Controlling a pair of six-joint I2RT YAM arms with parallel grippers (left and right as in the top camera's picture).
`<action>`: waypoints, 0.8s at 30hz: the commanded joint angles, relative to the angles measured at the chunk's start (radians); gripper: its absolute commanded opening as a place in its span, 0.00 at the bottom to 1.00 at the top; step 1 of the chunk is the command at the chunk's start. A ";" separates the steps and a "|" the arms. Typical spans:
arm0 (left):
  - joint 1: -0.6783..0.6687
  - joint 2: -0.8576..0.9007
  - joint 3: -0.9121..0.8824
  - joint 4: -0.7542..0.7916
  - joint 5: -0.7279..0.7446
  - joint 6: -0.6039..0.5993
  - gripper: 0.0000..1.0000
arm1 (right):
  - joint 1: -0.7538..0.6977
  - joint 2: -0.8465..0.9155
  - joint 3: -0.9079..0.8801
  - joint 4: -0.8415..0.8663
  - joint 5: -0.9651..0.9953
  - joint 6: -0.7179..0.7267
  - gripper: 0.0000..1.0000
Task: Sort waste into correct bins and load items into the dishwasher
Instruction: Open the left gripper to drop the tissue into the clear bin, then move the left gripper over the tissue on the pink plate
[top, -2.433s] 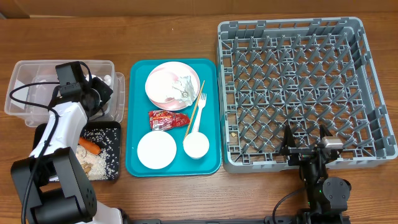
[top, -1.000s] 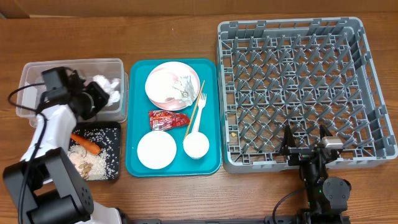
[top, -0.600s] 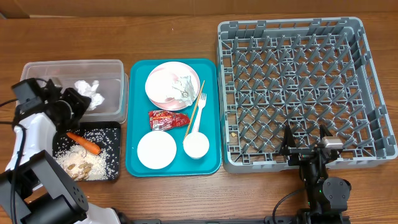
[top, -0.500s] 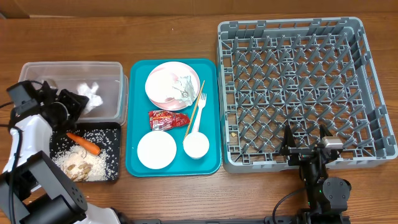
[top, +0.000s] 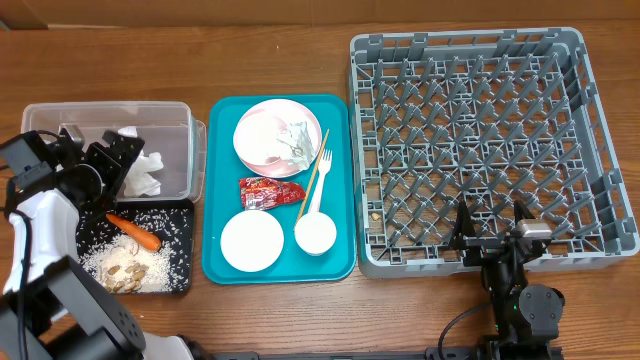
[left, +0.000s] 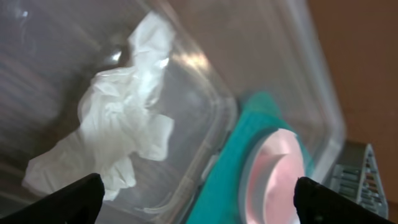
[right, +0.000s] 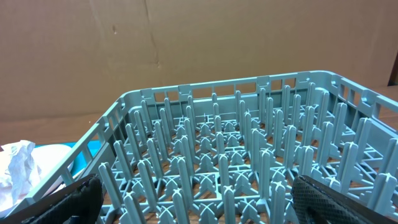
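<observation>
- The left gripper (top: 97, 152) hangs over the clear tub (top: 110, 104) with its jaws spread wide, holding nothing.
- A crumpled white napkin (left: 118, 134) lies loose on the tub floor, clear of both fingers.
- The right gripper (top: 490, 232) sits at the near edge of the grey dish rack (top: 480, 120), jaws wide and empty.
- The black tray (top: 186, 215) lies just beside the tub's near side. On it, a carrot (top: 133, 231) slants from far-left to near-right among rice (top: 150, 262).
- The teal tray (top: 212, 200) sits between tub and rack, with narrow strips of wood on either side.
- The teal tray carries a pink plate (top: 260, 135), a red wrapper (top: 268, 191) lying crosswise, a bowl (top: 251, 240) and a cup (top: 315, 235). A chopstick (top: 314, 172) and a fork (top: 322, 178) also lie there, running far to near.
- Bare brown wooden table (top: 150, 50) lies wide along the far edge.
</observation>
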 joint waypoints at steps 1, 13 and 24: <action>0.003 -0.072 -0.003 -0.005 0.076 0.057 1.00 | 0.003 -0.010 -0.011 0.006 0.010 -0.003 1.00; -0.145 -0.326 -0.003 -0.005 0.111 0.086 1.00 | 0.003 -0.010 -0.011 0.006 0.010 -0.003 1.00; -0.568 -0.339 -0.003 0.205 -0.030 -0.027 1.00 | 0.003 -0.010 -0.011 0.006 0.009 -0.003 1.00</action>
